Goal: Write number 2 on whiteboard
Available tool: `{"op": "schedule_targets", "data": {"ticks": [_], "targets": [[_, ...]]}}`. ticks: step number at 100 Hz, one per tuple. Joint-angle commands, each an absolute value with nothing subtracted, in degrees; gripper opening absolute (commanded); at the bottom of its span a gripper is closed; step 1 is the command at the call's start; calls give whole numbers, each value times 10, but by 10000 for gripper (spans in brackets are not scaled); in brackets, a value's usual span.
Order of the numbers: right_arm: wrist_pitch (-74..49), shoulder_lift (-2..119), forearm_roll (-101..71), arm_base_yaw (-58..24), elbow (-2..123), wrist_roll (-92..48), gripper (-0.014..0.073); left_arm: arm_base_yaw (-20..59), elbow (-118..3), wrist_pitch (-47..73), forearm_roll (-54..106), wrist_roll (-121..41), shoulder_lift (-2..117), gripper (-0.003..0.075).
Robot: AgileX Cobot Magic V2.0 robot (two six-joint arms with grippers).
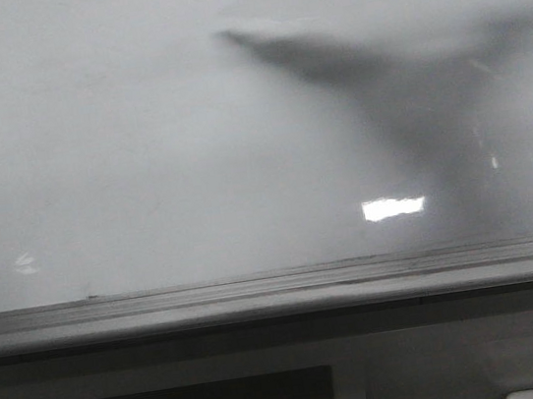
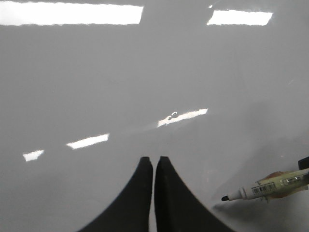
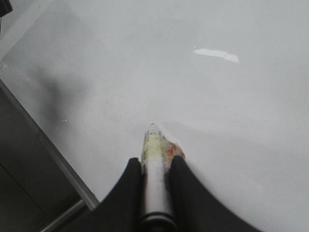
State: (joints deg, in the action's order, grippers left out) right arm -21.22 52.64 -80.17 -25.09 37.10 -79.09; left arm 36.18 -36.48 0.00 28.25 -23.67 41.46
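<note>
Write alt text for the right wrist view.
The right gripper clamps a marker between its black fingers, tip aimed at a blank, glossy whiteboard. No ink shows on the board, and its grey metal edge runs diagonally beside a darker area.

No readable text, number or brand shows in any view. The marker (image 2: 270, 188) carries a small printed label with a barcode-like block of dark bars in the left wrist view, but the print is too small and blurred to make out. In the front view and the right wrist view the marker's barrel shows no legible lettering. The whiteboard (image 1: 141, 157) bears no drawn stroke or written number; its surface shows only light reflections and shadow. The grey ledge (image 1: 260, 295) under it has no sign or marking that can be read.
</note>
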Motion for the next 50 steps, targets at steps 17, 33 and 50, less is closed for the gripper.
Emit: {"op": "schedule_targets", "data": {"ticks": [17,33,50], "targets": [[-185,550,-830,-251,386,-808,-46,359,-381,-40,288,-233,413,-20],[-149,543,-830,-251,386,-808,-46,359,-381,-40,288,-233,413,-20],[-87,518,-831,-251,385,-808,-46,359,-381,-40,288,-233,413,-20]]}}
